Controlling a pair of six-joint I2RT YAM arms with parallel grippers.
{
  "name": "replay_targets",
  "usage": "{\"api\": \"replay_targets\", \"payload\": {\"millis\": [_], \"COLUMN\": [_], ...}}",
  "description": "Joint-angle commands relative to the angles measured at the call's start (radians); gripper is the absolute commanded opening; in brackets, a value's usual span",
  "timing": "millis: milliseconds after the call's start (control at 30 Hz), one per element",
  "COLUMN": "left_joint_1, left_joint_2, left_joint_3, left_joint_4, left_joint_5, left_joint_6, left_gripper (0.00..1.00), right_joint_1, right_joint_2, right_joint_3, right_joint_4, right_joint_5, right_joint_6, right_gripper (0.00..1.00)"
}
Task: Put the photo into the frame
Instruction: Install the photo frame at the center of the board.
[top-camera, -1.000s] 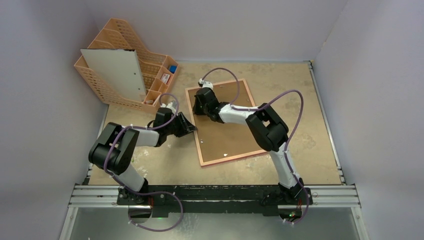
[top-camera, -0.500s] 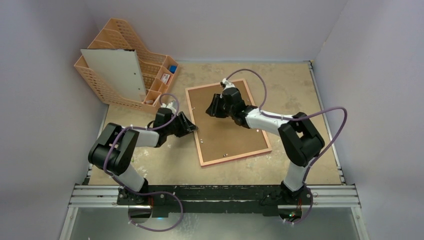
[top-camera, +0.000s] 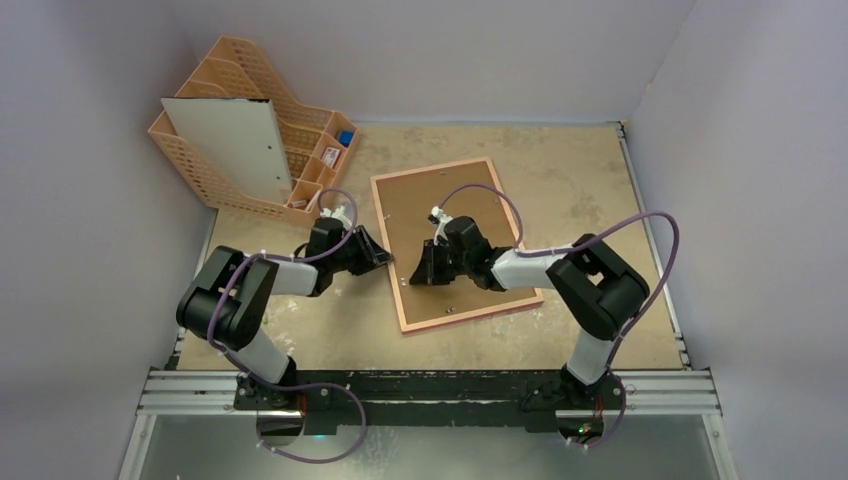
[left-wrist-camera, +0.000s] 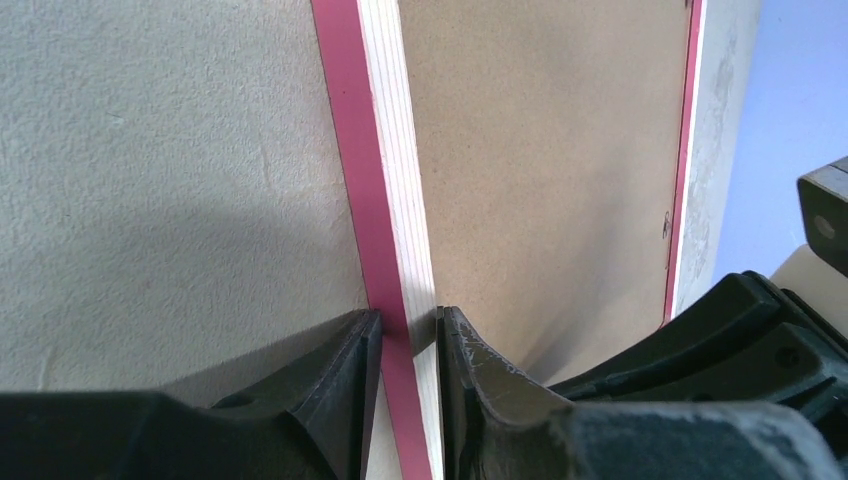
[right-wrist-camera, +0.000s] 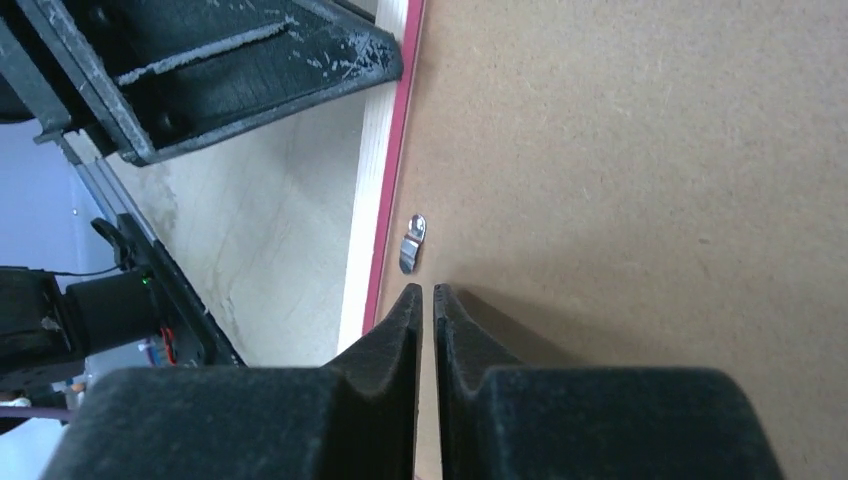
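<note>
Metal clip (right-wrist-camera: 411, 243), long axis along the frame (left-wrist-camera: 380, 180) rail, lies just ahead of the near-closed, empty right pincer (right-wrist-camera: 427, 290); left pincer (left-wrist-camera: 405, 325) clamps that rail.

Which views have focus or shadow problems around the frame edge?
Top external: even soft light, sharp throughout, only soft shadows on the table. Left wrist: frame rail crisp, left end effector soft near the lens, throwing a broad shadow. Right wrist: clip sharp with a small glint, right end effector blurred at its base, shadow on the backing board.
</note>
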Motion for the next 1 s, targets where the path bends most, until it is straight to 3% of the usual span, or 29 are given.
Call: {"api": "replay_targets", "payload": {"millis": [0,567,800,967], "left_joint_1": [-0.004,-0.004,-0.004,-0.004], "left_joint_2": [0.05,0.045,0.036,0.04], "left_joint_3": [-0.047,-0.057,-0.062,-0.062], "left_joint_4": [-0.147,-0.143,-0.145,-0.144], "left_joint_5": [-0.028,-0.03,-0.035,-0.037], "left_joint_6": [0.036,0.027,0.025,0.025], "left_gripper": [0.29,0.27,0.27,0.27], "right_joint_1": [0.001,0.029,0.037,0.065], "right_joint_2": [0.051,0.161,0.168,0.159], "right_joint_3": [-0.007,0.01,-0.001,0.02], "right_joint_4": [0.11,0.208,0.239,0.169], "right_joint_5": [-0.054,-0.065,0.006,0.114], "right_joint_6": [0.054,0.11,0.138,0.112], "right_gripper": [0.09,0.03,0.03,0.03]}}
